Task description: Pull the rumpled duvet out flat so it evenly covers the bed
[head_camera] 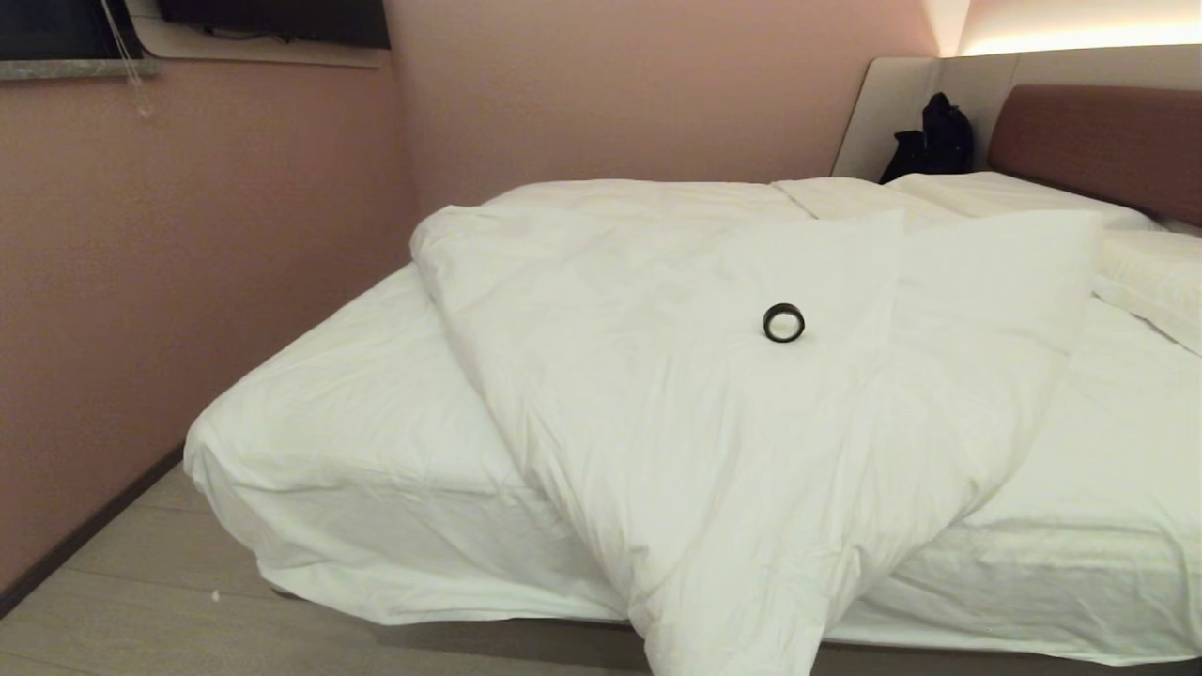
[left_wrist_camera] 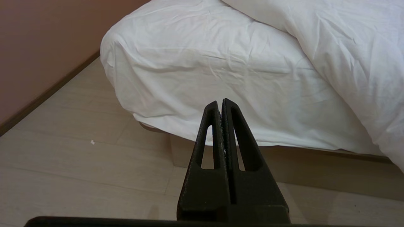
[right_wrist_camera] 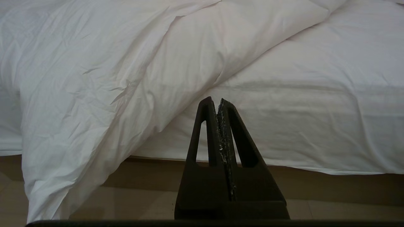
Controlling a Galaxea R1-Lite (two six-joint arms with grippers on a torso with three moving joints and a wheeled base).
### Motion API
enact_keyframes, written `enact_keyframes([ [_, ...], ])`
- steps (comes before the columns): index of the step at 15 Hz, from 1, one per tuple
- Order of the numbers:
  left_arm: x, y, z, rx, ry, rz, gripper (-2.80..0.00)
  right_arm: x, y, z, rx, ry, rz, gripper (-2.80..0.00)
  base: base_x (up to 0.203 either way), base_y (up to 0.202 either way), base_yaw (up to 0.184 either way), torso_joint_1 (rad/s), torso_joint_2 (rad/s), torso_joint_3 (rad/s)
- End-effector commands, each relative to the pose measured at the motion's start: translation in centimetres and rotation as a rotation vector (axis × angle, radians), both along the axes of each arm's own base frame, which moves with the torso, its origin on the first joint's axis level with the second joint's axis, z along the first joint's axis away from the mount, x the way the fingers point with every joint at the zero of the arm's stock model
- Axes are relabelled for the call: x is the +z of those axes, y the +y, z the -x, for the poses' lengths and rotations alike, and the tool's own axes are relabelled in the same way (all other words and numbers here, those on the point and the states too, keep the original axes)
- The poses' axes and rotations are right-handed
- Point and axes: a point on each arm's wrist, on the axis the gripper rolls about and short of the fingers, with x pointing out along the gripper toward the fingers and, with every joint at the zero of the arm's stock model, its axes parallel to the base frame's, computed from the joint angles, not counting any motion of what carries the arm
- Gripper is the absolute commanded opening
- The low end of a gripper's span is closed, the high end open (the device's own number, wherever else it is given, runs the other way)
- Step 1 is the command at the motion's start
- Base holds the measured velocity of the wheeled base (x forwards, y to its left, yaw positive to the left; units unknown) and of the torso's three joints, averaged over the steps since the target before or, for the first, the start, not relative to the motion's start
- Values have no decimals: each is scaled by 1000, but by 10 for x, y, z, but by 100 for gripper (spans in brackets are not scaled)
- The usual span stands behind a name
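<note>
Duvet [head_camera: 714, 413] lies bunched in a diagonal heap across the middle of the bed [head_camera: 357, 441], its far part folded over near the pillows [head_camera: 1024, 202] and its near corner spilling over the foot edge, hanging toward the floor [head_camera: 141, 601]. On either side of it the fitted sheet [head_camera: 1099, 507] is bare, with the left foot corner of the mattress fully uncovered. A small black ring-shaped roll [head_camera: 783, 322] sits upright on top of the duvet, near its middle.

Left of the bed a strip of pale plank floor runs between the mattress edge and the pink wall [head_camera: 188, 282], narrowing toward the far end. The reddish-brown headboard [head_camera: 1099, 141] and its grey side panel close the far right end, where a dark bag [head_camera: 930, 141] rests against the panel.

Neither arm shows in the head view. The left gripper [left_wrist_camera: 220, 102] hangs low before the bare left foot corner, fingers pressed together and holding nothing, apart from the sheet. The right gripper [right_wrist_camera: 216, 101] is likewise low in front of the foot edge, just beside the hanging duvet corner, fingers closed on nothing, not touching the cloth
</note>
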Motion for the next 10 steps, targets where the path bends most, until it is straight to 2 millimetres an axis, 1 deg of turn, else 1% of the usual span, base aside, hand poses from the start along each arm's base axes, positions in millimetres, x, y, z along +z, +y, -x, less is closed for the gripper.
enact_keyframes([
  [1, 0, 0, 0, 0, -1, -3, -280, 0, 0, 0, 0, -1, 0, -280, 0, 0, 0, 0, 0, 0],
  [6, 0, 0, 0, 0, 1, -5, -280, 0, 0, 0, 1, -1, 0, -280, 0, -10, 0, 0, 1, 0],
  [8, 0, 0, 0, 0, 1, -6, -280, 0, 0, 0, 0, -1, 0, -280, -1, -140, -2, 2, 4, 1],
  [10, 0, 0, 0, 0, 1, -6, -280, 0, 0, 0, 0, -1, 0, -280, 0, -199, 0, -1, 1, 2],
])
